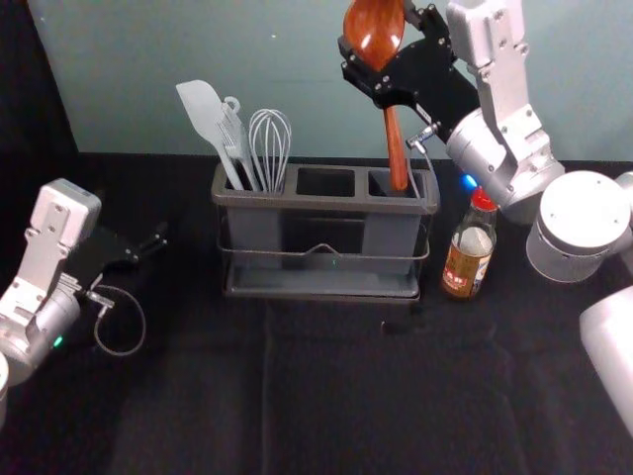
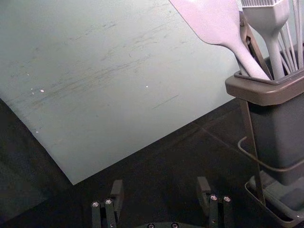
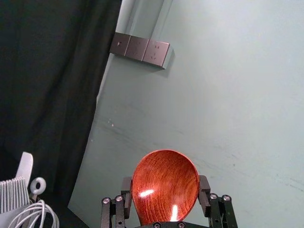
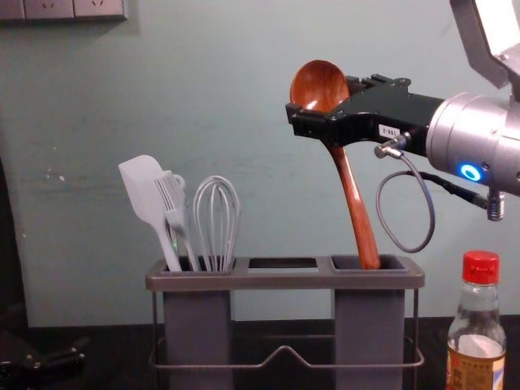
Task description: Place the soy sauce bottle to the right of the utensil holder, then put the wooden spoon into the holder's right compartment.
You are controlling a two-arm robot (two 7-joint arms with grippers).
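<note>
The right claw (image 4: 320,99) is above the right end of the holder (image 1: 287,201), closed on the wooden spoon (image 4: 355,195). The spoon's bowl (image 3: 165,185) sits between the two fingers, with a finger against each side and its hollow facing the wrist camera. The handle (image 1: 395,148) runs down below the claw, bowl uppermost; in the chest view it slants a little, its lower end toward the right. That lower end is at the mouth of the holder's right compartment (image 4: 370,325), within the opening; how deep it reaches I cannot tell.

The soy sauce bottle (image 1: 469,252) stands upright on the table (image 1: 326,396), just to the right of the holder and apart from it, its red cap (image 4: 481,267) on. It is lower than the right claw and out to the right of the spoon.

In the holder's left compartment (image 4: 197,327) a spatula (image 4: 145,191), a brush (image 4: 175,207) and a whisk (image 4: 217,219) stand with their heads up, the spatula leaning outward to the left.

The left claw (image 1: 160,237) is parked over the table to the left of the holder, near it but not touching; in its wrist view its fingers are spread wide, with nothing between them.
</note>
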